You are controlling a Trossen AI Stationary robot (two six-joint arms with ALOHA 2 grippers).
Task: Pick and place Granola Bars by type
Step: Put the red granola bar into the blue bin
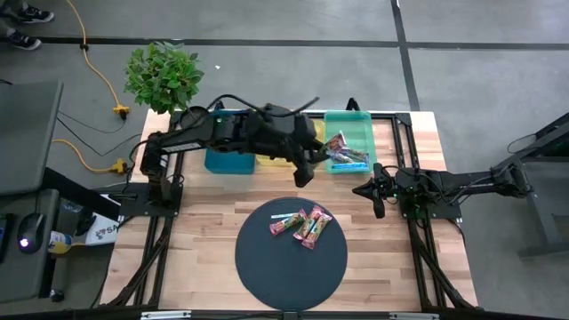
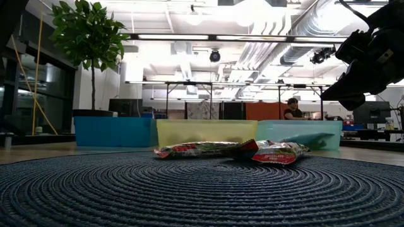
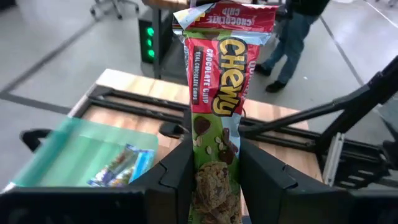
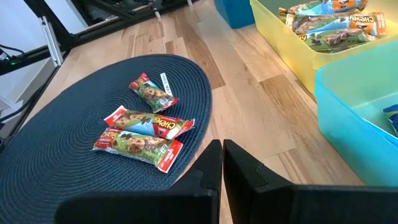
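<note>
My left gripper [image 3: 216,144] is shut on a red-and-green Chewy granola bar [image 3: 217,74]. In the high view it [image 1: 313,160] hovers by the teal tray [image 1: 356,129], which holds blue-wrapped bars [image 1: 348,158]. Three more red-and-green bars [image 1: 302,224] lie flat on the dark round mat [image 1: 291,267]; the right wrist view shows these bars [image 4: 146,130] too. Orange-tan bars [image 4: 329,25] lie in the yellow tray [image 4: 292,50]. My right gripper [image 4: 221,163] is shut, touches nothing, and waits [image 1: 378,197] at the table's right side. My left gripper pinches the red-and-green bar between its two fingers [image 3: 177,171] near one end [image 3: 214,180]. The bar lies along the fingers and sticks out well past their tips, its far crimped end [image 3: 227,15] free. It is lifted clear of the table and trays.
A blue tray [image 1: 227,158], the yellow tray and the teal tray stand in a row along the table's far side. A potted plant [image 1: 163,76] stands at the far left corner. Bare wood [image 1: 204,231] lies left and right of the mat. A person [image 3: 301,31] stands beyond the table.
</note>
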